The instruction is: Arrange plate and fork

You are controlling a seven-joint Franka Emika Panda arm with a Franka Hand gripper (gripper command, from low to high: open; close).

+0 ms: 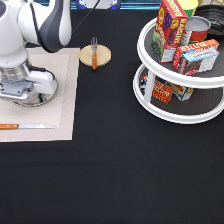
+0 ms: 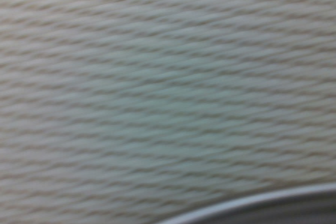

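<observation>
The silver plate (image 1: 44, 96) lies on the beige placemat (image 1: 60, 85) at the exterior view's left, mostly hidden under my hand. My gripper (image 1: 22, 96) is low over the plate, at or on it. The fork (image 1: 94, 54), with a wooden handle and silver tines, lies across the round wooden coaster (image 1: 102, 55) just off the placemat's top right corner, apart from the gripper. The wrist view shows the placemat weave (image 2: 150, 100) from close by and a curved piece of the plate's rim (image 2: 262, 206).
A wooden-handled knife (image 1: 25, 126) lies along the placemat's lower edge. A two-tier round white rack (image 1: 150, 95) with boxes and cans stands at the exterior view's right. Black tablecloth (image 1: 110, 170) covers the table.
</observation>
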